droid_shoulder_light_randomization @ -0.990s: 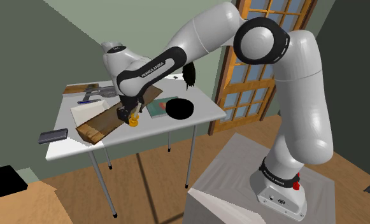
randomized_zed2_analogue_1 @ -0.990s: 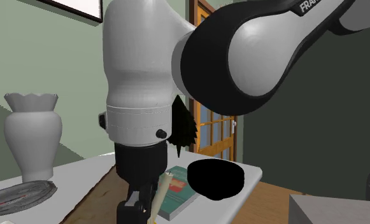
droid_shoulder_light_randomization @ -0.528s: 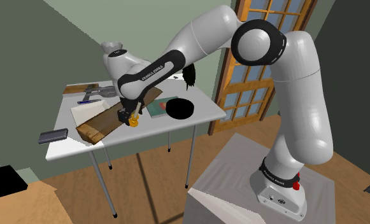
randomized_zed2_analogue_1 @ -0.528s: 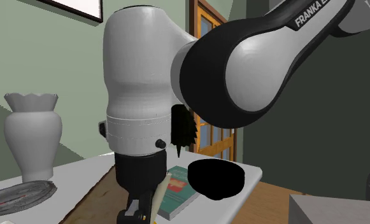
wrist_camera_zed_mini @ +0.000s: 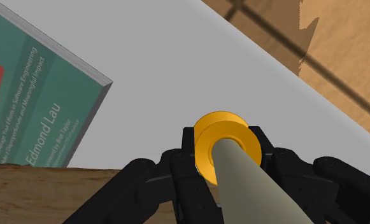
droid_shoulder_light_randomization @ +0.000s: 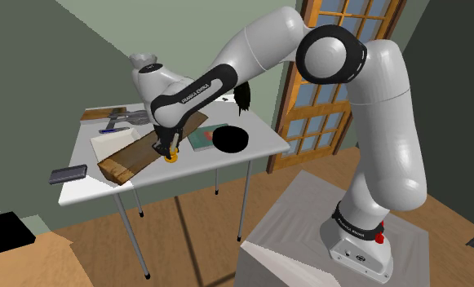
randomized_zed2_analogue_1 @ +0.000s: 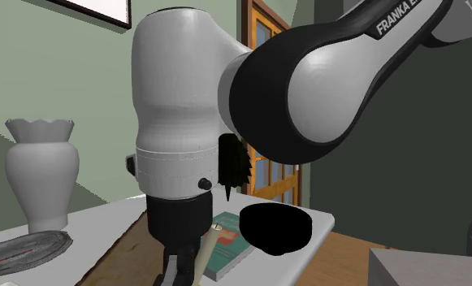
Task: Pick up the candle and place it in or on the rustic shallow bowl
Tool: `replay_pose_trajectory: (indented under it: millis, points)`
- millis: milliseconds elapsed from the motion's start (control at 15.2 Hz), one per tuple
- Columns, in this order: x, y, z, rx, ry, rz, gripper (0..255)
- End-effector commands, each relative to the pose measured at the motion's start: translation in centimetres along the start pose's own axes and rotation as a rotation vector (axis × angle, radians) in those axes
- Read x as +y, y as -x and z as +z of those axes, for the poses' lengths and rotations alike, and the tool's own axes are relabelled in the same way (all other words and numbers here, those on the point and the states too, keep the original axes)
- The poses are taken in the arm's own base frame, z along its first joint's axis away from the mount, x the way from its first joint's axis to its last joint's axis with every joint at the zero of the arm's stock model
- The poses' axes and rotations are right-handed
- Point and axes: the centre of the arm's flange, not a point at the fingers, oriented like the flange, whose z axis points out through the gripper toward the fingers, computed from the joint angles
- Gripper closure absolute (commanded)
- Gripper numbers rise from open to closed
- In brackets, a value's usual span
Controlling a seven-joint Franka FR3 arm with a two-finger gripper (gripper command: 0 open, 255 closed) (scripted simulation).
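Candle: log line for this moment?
stage: grasp | fingers: shut on candle | candle: over table beside book | black bowl: without candle

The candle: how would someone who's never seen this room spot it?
Start at the white table under the white arm. There the black tool clasps the candle beside a green book. It is a slim beige stick in a bright yellow ring base, unlike the flat book and the black bowl nearby.

"edmond lau" on the teal book (wrist_camera_zed_mini: 43, 95) cover, "franka" — white letters — on the arm (randomized_zed2_analogue_1: 400, 16)
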Motion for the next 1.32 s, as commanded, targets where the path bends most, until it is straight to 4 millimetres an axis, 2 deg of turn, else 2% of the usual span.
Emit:
replay_pose_trajectory:
  millis: [0,198,1254]
  points:
    - [0.0,0.0,0.0,-0.001,0.0,0.0,255]
    - [0.0,0.0,0.0,-0.001,0.0,0.0,255]
    - [1.1,-0.2,-8.4,-0.001,0.0,0.0,255]
